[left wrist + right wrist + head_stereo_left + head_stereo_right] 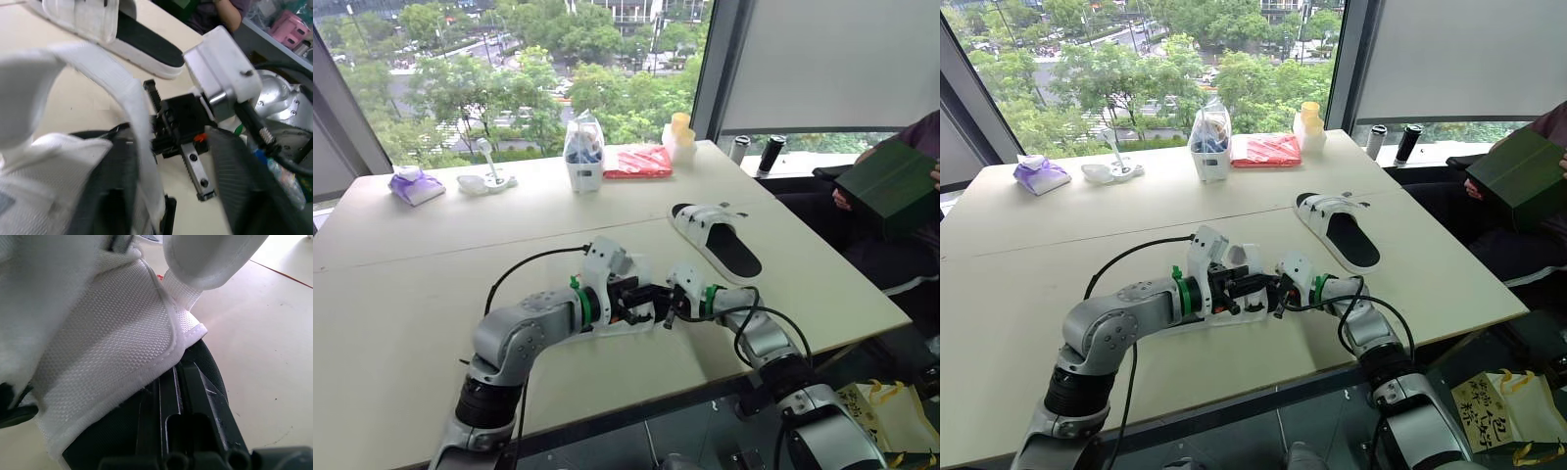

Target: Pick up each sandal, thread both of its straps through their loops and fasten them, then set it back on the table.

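One white sandal with a black footbed (pixel 720 242) lies flat on the table's right side, both straps across its front. The second sandal (pixel 628 324) rests on the table near the front edge, between my two grippers. My left gripper (pixel 636 297) is partly open by its body; the white mesh upper (pixel 58 171) lies against one finger. My right gripper (pixel 668 305) meets it from the right and is shut with its fingertips under the white upper (pixel 122 83). In the right wrist view that upper (pixel 122 333) lies pressed against a black finger (pixel 195 421).
A person sits at the right holding a dark green box (pixel 891 186). Along the far side stand a clear bag of items (pixel 584 152), a red packet (pixel 638 162), yellow-capped containers (pixel 679 137), a purple pouch (pixel 416 186) and a white dish (pixel 487 179).
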You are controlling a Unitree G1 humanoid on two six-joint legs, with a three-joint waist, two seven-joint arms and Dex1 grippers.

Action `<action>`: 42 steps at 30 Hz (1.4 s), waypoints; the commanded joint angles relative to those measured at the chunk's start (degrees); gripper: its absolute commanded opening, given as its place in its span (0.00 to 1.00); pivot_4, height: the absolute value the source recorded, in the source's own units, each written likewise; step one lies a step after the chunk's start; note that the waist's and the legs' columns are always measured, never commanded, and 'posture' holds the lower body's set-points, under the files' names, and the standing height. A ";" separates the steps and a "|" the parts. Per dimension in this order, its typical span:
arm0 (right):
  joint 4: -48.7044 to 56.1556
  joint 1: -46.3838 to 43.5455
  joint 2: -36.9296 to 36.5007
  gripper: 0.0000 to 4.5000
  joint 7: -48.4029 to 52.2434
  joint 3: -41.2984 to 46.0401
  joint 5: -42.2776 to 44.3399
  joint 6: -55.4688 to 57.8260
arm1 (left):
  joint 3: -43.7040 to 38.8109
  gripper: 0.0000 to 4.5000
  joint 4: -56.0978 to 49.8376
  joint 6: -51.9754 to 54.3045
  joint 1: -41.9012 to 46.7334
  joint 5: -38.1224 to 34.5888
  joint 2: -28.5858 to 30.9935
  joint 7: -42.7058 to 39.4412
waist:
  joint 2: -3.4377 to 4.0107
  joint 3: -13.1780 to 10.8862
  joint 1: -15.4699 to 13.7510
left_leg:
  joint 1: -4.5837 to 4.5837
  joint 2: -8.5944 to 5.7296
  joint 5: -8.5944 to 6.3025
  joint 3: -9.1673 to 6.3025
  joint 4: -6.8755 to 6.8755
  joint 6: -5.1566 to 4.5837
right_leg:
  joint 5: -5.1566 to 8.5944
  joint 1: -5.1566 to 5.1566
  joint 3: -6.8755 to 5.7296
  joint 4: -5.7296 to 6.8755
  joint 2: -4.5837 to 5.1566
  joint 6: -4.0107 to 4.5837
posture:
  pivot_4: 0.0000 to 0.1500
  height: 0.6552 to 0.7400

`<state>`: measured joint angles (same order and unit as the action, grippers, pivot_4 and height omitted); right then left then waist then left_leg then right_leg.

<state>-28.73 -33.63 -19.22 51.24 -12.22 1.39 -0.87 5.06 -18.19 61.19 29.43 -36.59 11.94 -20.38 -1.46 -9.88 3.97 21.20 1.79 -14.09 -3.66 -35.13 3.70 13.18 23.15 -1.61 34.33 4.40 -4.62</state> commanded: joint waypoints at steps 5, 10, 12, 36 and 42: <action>-5.78 3.81 0.75 0.00 -0.08 -4.01 -3.61 3.26 | -3.16 0.02 2.03 1.69 1.00 -4.92 -1.39 -3.26 | 0.00 0.01 -0.01 | -0.03 0.00 0.00 0.00 -0.01 0.00 | 0.00 0.00 0.00 0.00 0.00 0.00 | 1.00 1.00; -6.50 3.26 0.97 0.00 -0.19 -4.03 -3.73 3.12 | -10.69 0.02 5.21 5.03 2.27 -11.91 -6.03 -1.33 | -0.01 0.01 0.00 | -0.01 0.00 0.00 0.00 -0.01 0.00 | 0.00 0.01 -0.01 0.01 -0.01 0.00 | 1.00 1.00; -6.57 3.19 1.02 0.00 -0.20 -4.04 -3.75 3.10 | -11.82 0.02 6.13 5.32 3.08 -12.22 -6.68 -0.45 | -0.02 0.00 0.00 | -0.01 0.00 0.00 -0.01 -0.02 -0.01 | 0.00 0.01 -0.01 0.01 -0.01 -0.01 | 1.00 1.00; -6.43 3.54 0.83 0.00 -0.37 -4.02 -3.80 3.26 | 2.78 0.02 2.19 -8.90 -4.83 0.76 6.78 -10.73 | 0.05 0.08 -0.03 | -0.02 0.01 0.00 -0.03 0.01 0.01 | -0.05 0.03 0.01 -0.03 -0.02 0.07 | 1.00 1.00; -6.27 3.68 0.70 0.00 -0.37 -4.08 -3.84 3.14 | 0.94 0.07 1.08 -6.90 -5.42 -2.35 5.06 -11.15 | 0.05 0.08 -0.04 | 0.00 0.01 0.00 -0.03 0.00 0.01 | -0.05 0.04 0.01 -0.03 -0.01 0.07 | 1.00 1.00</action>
<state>-28.83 -33.58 -19.00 50.67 -12.24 1.39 -0.87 7.09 -15.35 53.83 24.07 -36.83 17.76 -30.97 -1.42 -9.80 3.94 21.20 1.80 -14.09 -3.68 -35.13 3.71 13.12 23.19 -1.60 34.30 4.39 -4.55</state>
